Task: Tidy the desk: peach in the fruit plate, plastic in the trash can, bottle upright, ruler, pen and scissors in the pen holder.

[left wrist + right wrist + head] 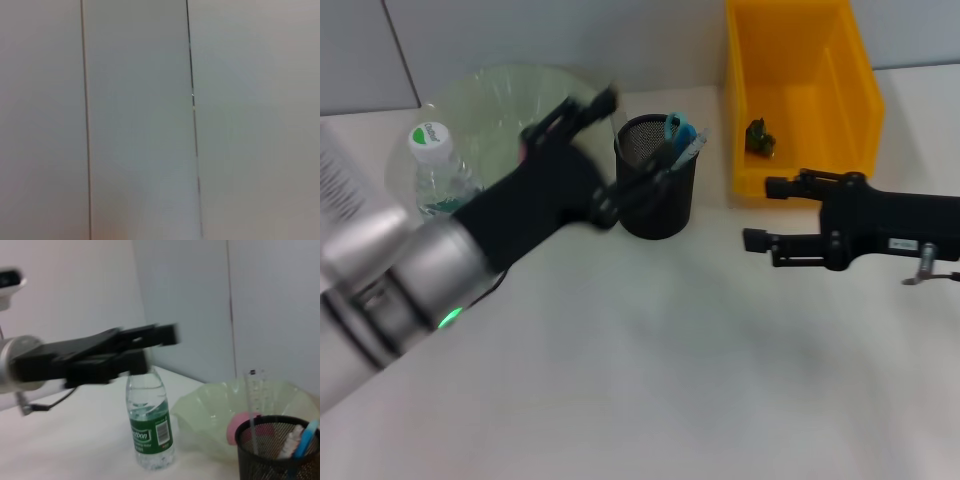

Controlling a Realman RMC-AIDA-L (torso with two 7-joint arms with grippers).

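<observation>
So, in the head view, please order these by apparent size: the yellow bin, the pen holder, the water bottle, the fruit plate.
1. yellow bin, though it is cut off at the top edge
2. fruit plate, partly hidden by the left arm, so close to the bin
3. pen holder
4. water bottle, partly hidden

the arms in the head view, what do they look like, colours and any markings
The left arm is a silver-grey tube with dark ring bands and a small green light, ending in a black wrist and black left gripper. The right gripper is all black and boxy, with a small white label and a metal fitting near the picture's edge.
</observation>
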